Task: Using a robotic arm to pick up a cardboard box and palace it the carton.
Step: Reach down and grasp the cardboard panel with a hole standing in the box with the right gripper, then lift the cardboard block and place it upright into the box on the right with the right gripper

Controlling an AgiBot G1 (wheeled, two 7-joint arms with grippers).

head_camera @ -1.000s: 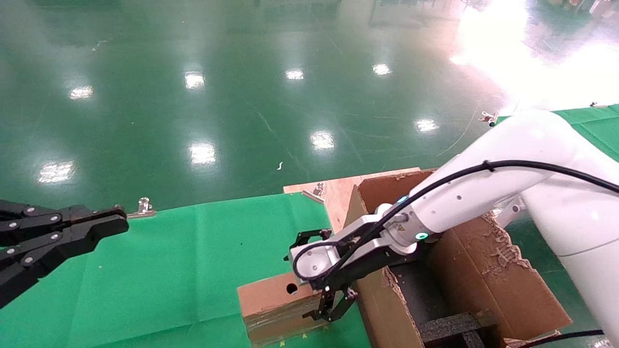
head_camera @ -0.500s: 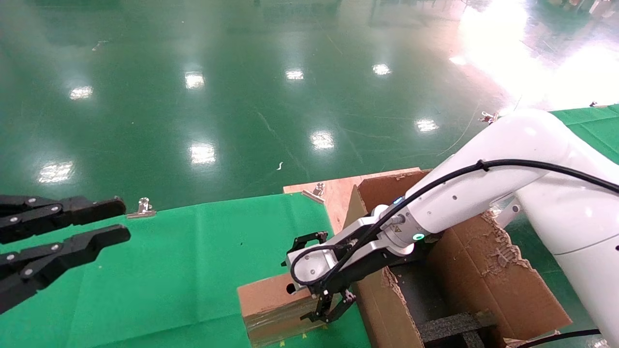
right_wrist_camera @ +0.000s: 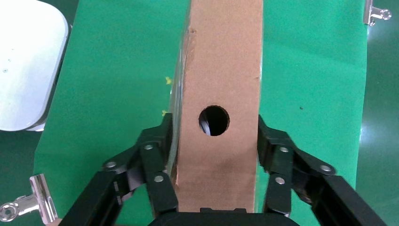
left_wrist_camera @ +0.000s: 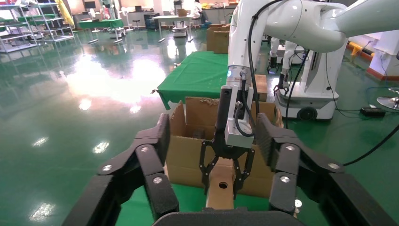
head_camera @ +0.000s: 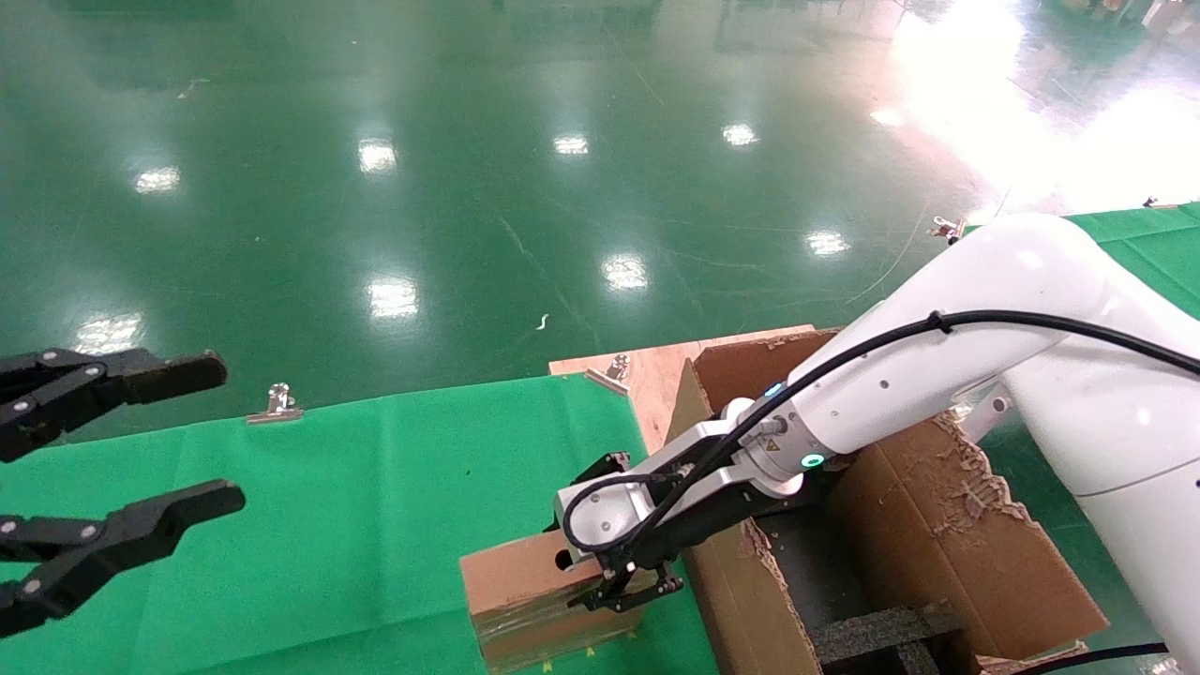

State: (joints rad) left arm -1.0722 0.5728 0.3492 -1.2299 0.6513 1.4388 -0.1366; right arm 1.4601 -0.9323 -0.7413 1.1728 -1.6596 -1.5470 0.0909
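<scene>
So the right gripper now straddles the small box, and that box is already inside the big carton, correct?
Not inside. The cardboard box sits on the green cloth beside the carton, as the head view shows. The right gripper does straddle it.

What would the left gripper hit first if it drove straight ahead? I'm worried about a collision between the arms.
Probably the cardboard box, centred ahead of the open left gripper, with the right gripper closing on it; the carton stands behind. Depth is unclear.
</scene>
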